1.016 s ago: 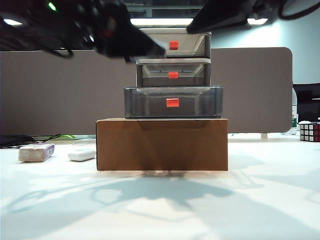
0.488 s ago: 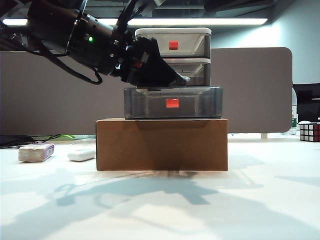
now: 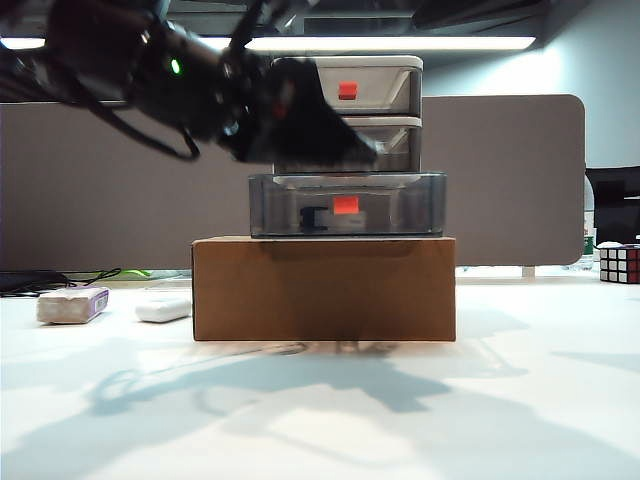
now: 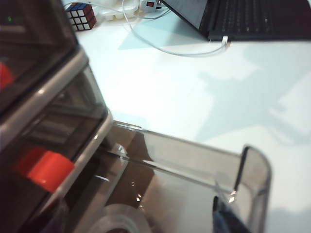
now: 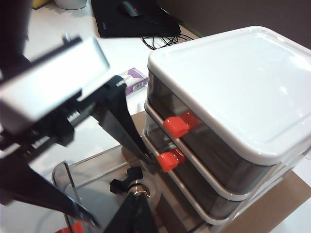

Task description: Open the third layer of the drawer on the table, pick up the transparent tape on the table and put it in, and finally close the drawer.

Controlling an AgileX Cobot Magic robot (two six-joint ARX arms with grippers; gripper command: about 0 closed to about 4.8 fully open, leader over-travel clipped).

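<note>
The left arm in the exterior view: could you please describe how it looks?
The left arm is black and bulky, with a small green light and looping black cables. The left gripper, above the third layer, is black and tapered, with a pale grey block behind it. The right gripper, close by, is black too.

My left arm reaches in from the left of the exterior view, wrist angled down, left gripper (image 3: pixel 330 150) low w/ jaws parted, nothing between them. Two dark fingertips show in the wrist view. My right gripper: only a dark bit at the exterior view's top edge; can't tell its state.
</note>
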